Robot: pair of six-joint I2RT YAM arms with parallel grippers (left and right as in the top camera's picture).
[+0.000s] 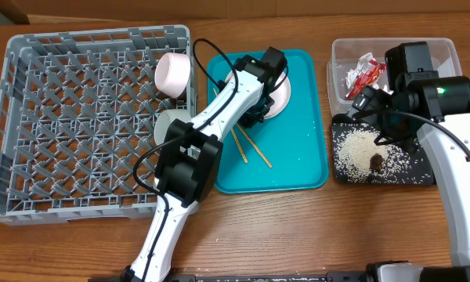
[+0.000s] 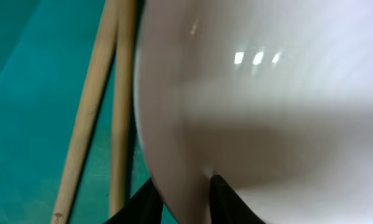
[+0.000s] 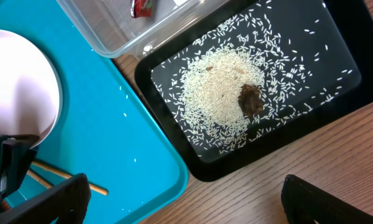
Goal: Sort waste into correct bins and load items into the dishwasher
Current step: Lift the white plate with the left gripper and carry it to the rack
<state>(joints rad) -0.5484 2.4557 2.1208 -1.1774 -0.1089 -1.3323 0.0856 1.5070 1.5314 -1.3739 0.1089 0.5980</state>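
Evenly and brightly lit from above in the overhead view; soft, short shadows under both arms on the desk [image 1: 78, 243]; mild sheen on the teal tray [image 1: 305, 157]; sharp throughout, with slight bowing at the edges. Heavily blurred in the left wrist view, too close for focus; three small glare spots on the white plate [image 2: 267, 93], grey shadow band lower down; chopsticks [image 2: 99, 112] soft-edged. Crisp in the right wrist view; rice grains [image 3: 217, 93] individually distinct; dark foreground parts blurred.

plate [image 2: 261, 112] blurry and cropped up close, chopsticks [image 2: 96, 112] cut off, red wrapper [image 3: 143, 6] mostly out of frame
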